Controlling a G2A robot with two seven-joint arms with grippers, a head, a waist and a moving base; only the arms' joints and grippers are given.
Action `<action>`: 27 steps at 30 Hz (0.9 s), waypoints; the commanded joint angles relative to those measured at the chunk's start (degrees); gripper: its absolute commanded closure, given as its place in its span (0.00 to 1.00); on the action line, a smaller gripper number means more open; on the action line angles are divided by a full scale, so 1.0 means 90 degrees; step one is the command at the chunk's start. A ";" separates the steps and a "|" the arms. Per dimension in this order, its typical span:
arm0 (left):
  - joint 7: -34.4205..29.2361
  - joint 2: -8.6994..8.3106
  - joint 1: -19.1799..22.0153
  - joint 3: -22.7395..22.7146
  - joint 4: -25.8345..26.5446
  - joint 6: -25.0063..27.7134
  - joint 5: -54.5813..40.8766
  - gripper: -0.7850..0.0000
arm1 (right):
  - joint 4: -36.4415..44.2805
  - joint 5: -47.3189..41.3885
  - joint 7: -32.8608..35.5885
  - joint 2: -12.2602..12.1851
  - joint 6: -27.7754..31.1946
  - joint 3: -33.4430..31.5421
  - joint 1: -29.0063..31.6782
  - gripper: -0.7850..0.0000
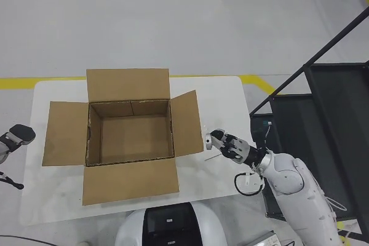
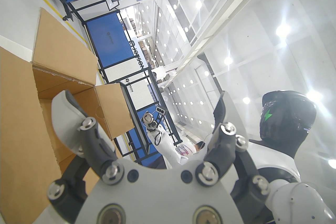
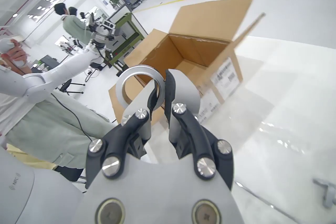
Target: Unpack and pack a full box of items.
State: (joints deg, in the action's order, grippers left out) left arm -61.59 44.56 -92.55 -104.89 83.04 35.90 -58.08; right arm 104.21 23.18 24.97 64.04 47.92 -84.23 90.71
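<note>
The white table [image 1: 221, 98] carries an open cardboard box [image 1: 128, 85], flaps spread, its floor bare. The right gripper [image 3: 160, 86] hangs just beside the box's right flap, pinching the band of a grey ring [image 3: 137, 70] — probably a tape roll — so the opening lies to the robot's left of it. The left gripper [image 2: 141, 104], spread and holding nothing, sits beyond the left flap — seemingly farther off.
</note>
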 commanded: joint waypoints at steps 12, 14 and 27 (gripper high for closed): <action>0.0000 0.0000 0.0000 0.0000 0.0000 0.0000 0.0000 0.00 | -0.0341 0.2702 0.0618 0.0328 -0.1401 0.2465 -0.2435 1.00; 0.0000 0.0000 0.0000 0.0000 0.0000 0.0000 0.0000 0.00 | -0.0343 0.3349 0.0752 0.0351 -0.1660 0.2652 -0.2598 1.00; 0.0000 0.0000 0.0000 0.0000 0.0000 0.0000 0.0000 0.00 | -0.0837 0.4377 0.0829 0.0545 -0.2559 0.3489 -0.3085 0.00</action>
State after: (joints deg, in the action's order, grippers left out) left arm -61.59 44.56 -92.55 -104.89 83.04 35.90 -58.08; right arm 96.96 62.44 32.23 68.82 25.04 -53.29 63.41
